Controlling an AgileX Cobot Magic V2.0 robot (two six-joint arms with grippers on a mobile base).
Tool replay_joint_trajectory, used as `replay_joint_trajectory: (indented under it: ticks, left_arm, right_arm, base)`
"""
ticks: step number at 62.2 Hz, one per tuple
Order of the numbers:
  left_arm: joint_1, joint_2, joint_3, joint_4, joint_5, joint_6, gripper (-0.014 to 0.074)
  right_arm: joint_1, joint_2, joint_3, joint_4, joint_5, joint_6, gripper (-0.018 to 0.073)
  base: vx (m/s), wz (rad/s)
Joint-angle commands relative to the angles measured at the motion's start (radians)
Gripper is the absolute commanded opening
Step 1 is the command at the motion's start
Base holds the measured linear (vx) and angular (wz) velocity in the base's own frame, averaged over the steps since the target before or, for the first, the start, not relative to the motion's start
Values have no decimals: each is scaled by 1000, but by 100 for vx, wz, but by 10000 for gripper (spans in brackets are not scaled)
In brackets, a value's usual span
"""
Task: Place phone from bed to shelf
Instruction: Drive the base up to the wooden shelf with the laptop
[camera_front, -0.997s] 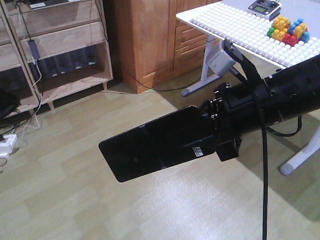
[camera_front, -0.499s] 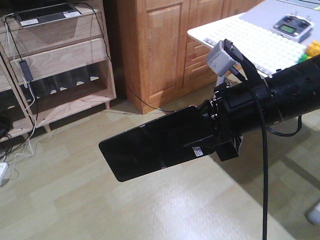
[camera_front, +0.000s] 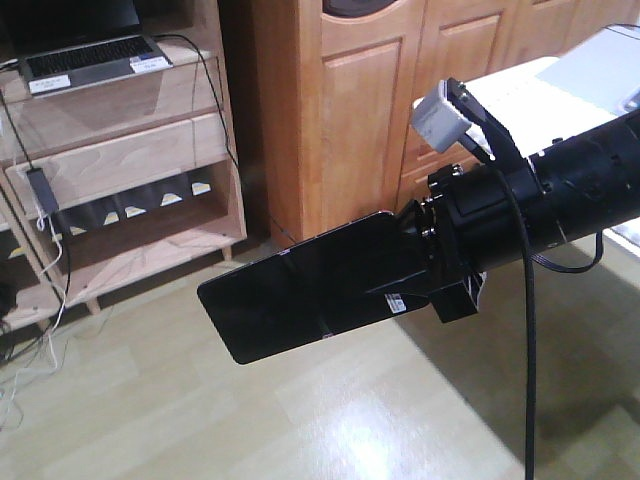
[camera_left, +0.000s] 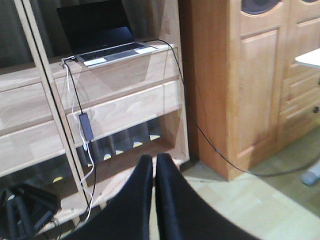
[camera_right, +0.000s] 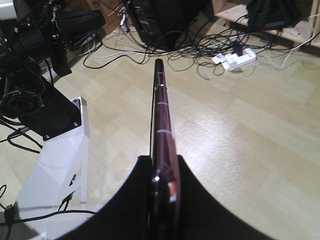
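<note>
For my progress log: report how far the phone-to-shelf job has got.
Done: the phone is picked up, clamped in the right gripper. In hand: it is held out above the floor, with the shelf ahead across the room. Left: reach a shelf board and set the phone down on it.

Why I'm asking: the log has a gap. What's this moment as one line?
phase: transport | right gripper: shut on phone | left gripper: shut, empty | shelf: in view, phone not yet on it
</note>
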Motion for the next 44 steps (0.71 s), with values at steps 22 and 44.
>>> replay_joint_trajectory:
  ticks: [22,44]
  left_arm:
    - [-4,-13,-21,-9,-72,-6,1]
    - [-4,-13,-21,-9,-72,-6,1]
  right_arm:
    - [2,-36,-25,79,66,-7,-2]
    - [2,-36,-25,79,66,-7,-2]
  base:
    - [51,15]
    - [51,33]
